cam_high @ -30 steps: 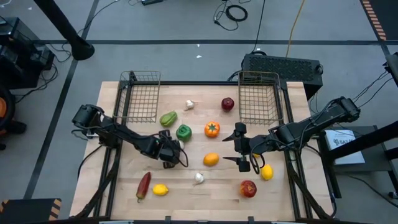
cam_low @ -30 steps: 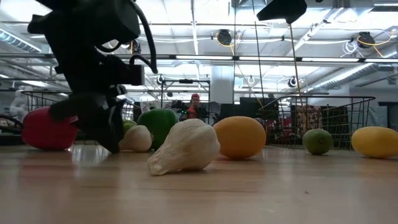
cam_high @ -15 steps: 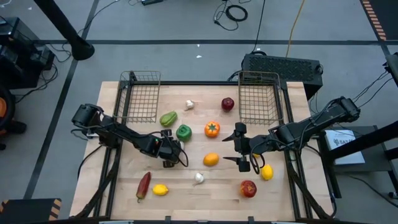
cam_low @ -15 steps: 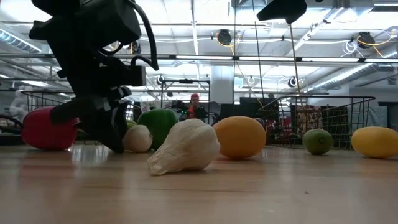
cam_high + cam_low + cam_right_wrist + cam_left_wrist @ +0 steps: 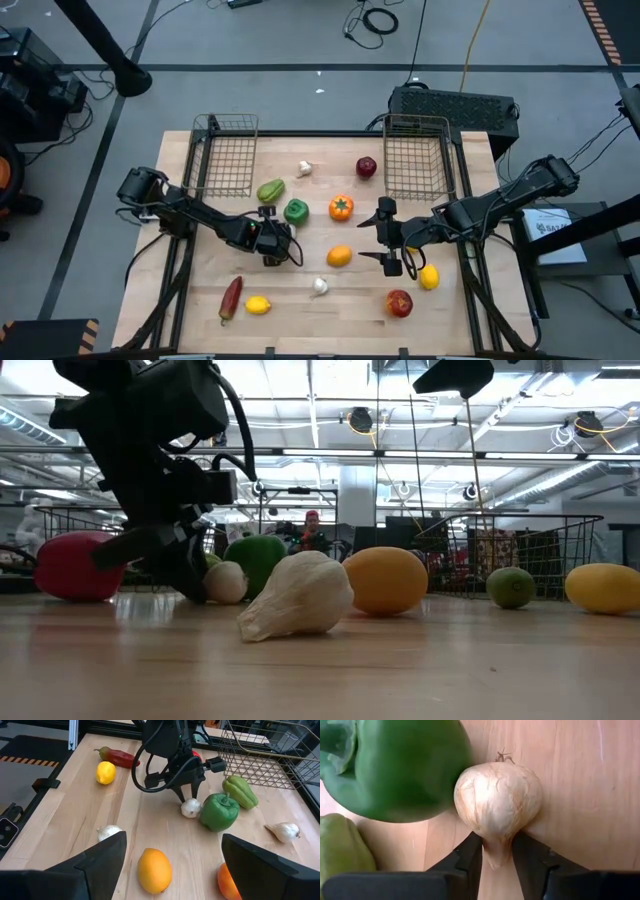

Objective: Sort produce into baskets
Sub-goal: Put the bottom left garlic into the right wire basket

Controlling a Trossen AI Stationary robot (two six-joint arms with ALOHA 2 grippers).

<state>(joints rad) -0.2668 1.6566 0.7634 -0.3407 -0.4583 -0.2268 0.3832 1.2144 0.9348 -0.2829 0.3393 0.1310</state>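
Note:
A small white garlic bulb (image 5: 497,802) lies on the wooden table beside a dark green pepper (image 5: 400,767). My left gripper (image 5: 497,865) reaches down to it, shut on its tapered end; in the high view the left gripper (image 5: 272,245) covers the bulb. The right wrist view shows the same garlic (image 5: 190,808) under the left arm's fingers. My right gripper (image 5: 392,242) hangs open above the table, right of the middle, with nothing between its fingers. Two wire baskets (image 5: 225,155) (image 5: 415,155) stand at the far edge. My left gripper pinches the garlic's narrow neck end (image 5: 496,851) between its two fingers (image 5: 470,857), which also meet the bulb's lower shoulders. The fingers come slanting down from the table's left and near side. The bulb rests on the table, touching the green pepper.
Loose on the table: a light green pepper (image 5: 270,190), garlic (image 5: 305,168), red apple (image 5: 366,166), orange pepper (image 5: 341,208), orange (image 5: 339,256), another garlic (image 5: 320,287), lemons (image 5: 258,305) (image 5: 429,277), red chili (image 5: 231,296), red apple (image 5: 399,302).
My left gripper has leaned a little toward the garlic and the green pepper, staying low over the table. The garlic remains on the table.

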